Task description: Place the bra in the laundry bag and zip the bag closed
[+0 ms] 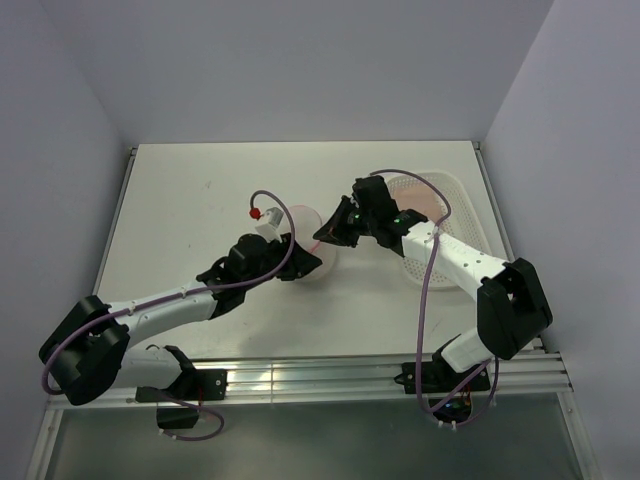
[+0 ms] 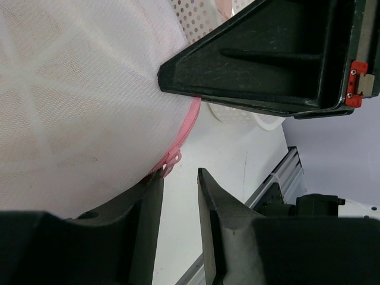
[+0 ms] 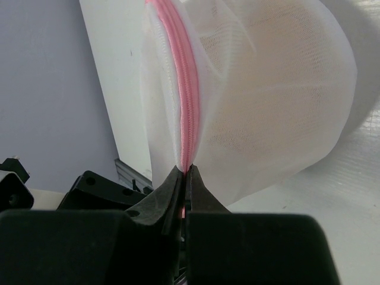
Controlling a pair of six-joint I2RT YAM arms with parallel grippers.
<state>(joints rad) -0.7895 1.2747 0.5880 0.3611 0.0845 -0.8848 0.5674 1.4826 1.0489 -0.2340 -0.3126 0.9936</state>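
The laundry bag (image 1: 306, 222) stands on the table between both grippers, a white mesh pouch with a pink zipper rim (image 3: 183, 89). The peach-tan bra (image 3: 279, 83) shows faintly through the mesh, inside the bag; it also tints the mesh in the left wrist view (image 2: 65, 89). My right gripper (image 3: 185, 173) is shut on the pink zipper rim at the bag's edge, and shows in the top view (image 1: 323, 238). My left gripper (image 2: 179, 176) is open, its jaws apart and empty; the pink zipper pull (image 2: 172, 160) hangs right at the tip of one finger (image 2: 148, 202).
A white perforated plastic basket (image 1: 445, 195) stands at the right of the table behind the right arm, with something pale pink in it. Its wall shows in the left wrist view (image 2: 193, 18). The table's metal rail (image 1: 330, 378) runs along the near edge.
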